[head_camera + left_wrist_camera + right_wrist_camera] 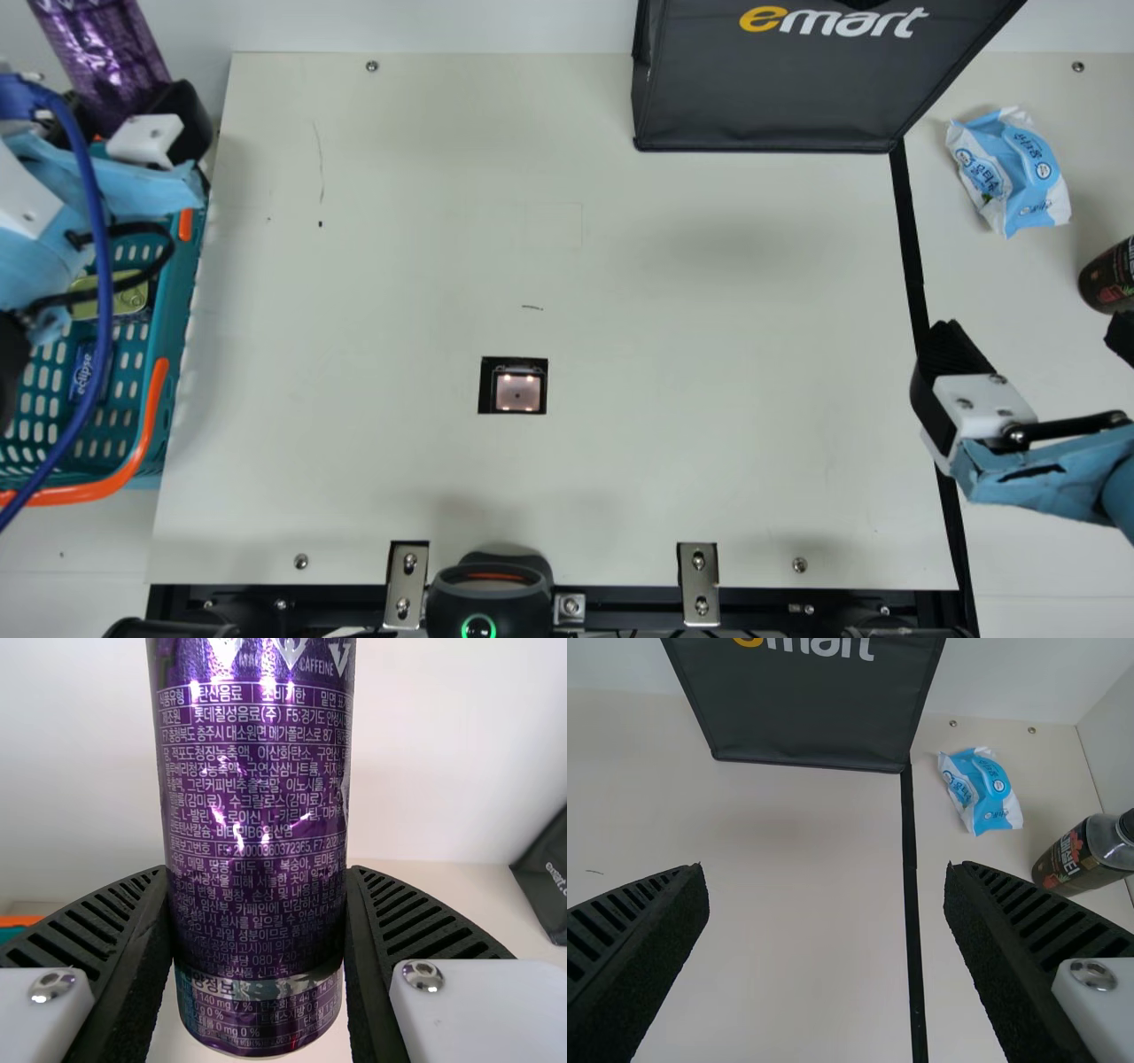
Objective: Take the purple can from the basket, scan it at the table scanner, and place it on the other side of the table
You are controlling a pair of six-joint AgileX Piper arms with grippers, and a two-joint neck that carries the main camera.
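One purple can point(111, 58) fills the grip of two left fingers point(189, 115); two right fingers point(953, 350) gape wide, empty.

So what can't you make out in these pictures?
Purple can: top cut off, main and left wrist views' upper edges.
Basket: main view; my left arm and the left edge hide part.
Black bag: its top, past the main view's upper edge.
Bottle: cap clipped by right wrist view's edge.

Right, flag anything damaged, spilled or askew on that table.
Only small wear on the table: a thin scratch toward the far left and a short dark mark just beyond the scanner. No spill visible, and the purple can looks undented.
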